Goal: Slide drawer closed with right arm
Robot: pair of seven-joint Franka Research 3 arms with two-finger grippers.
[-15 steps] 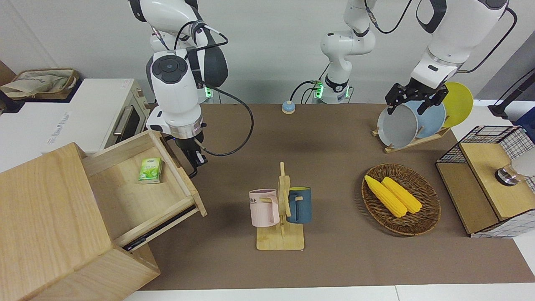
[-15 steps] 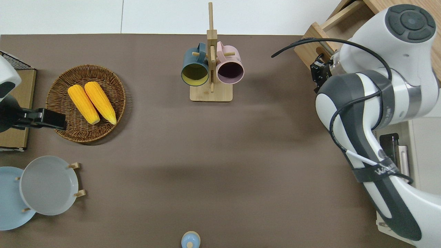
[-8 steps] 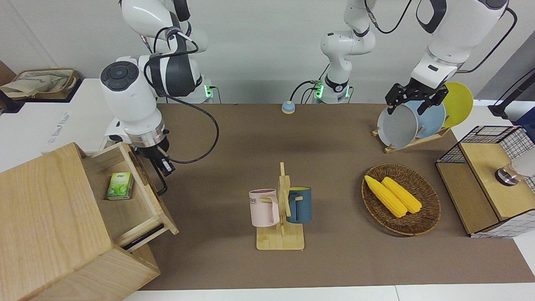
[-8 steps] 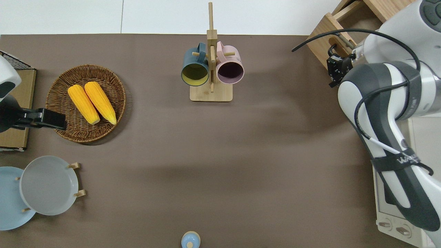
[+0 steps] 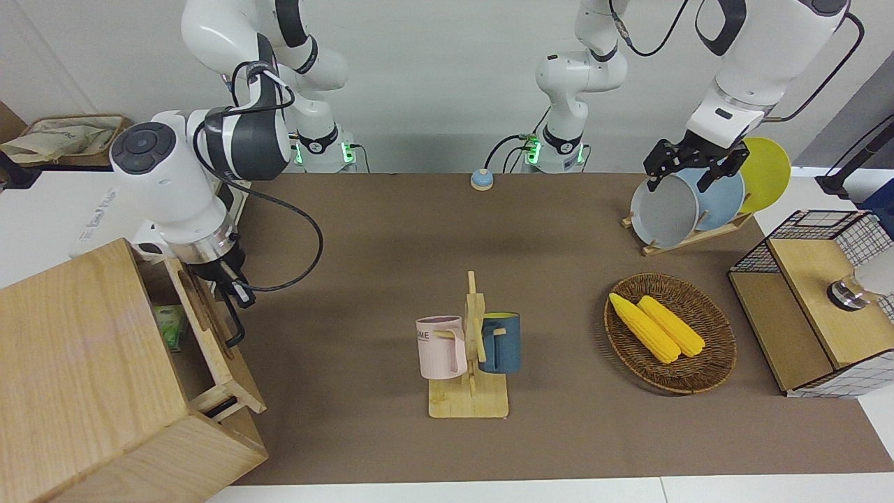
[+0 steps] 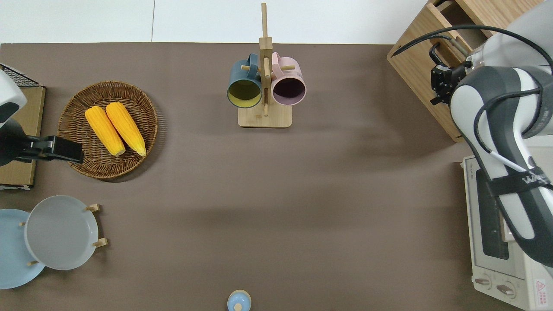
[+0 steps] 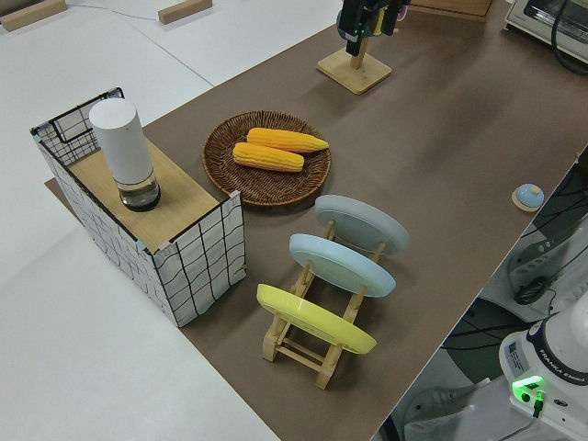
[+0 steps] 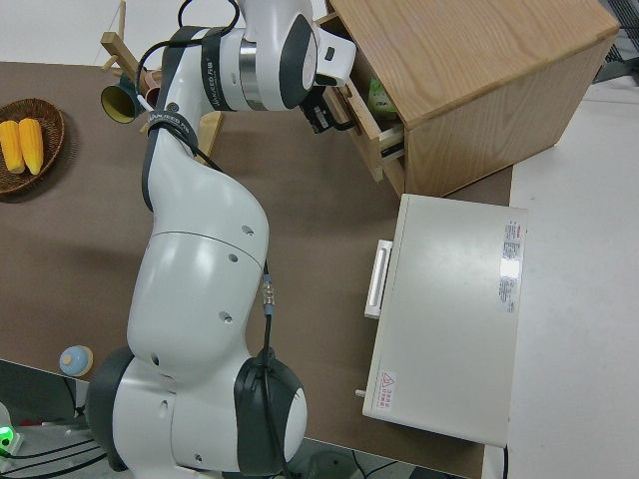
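**Nearly home: drawer pushed most of the way into its box**

Starting nearest the robots at the right arm's end of the table: boxy white oven [image 8: 449,309] sits shut and out of the push line, so no obstacle to the sliding motion.

Next out, reaching past the oven: right gripper [image 5: 236,288], angled down against the front panel beside the black metal loop handle [image 5: 235,328]. Looks set there to push the panel rather than to pull on the loop. Cannot tell whether open or closed, nor whether anything is pinched.

Then the task's thing itself: wide shallow pale-wood drawer [image 5: 241,377], farther from the robots than the oven, poking only a short way out of the big pale wooden box [image 5: 77,363]. Narrow slice of interior left showing, with a small green packet [image 5: 167,327] lying inside, clear of the front edge. Judged as late in the closing step, with a short further push needed along the drawer's own line; a skewed shove could bind it in the box.

Left arm parked, with left gripper [image 5: 688,168] spread wide and empty.
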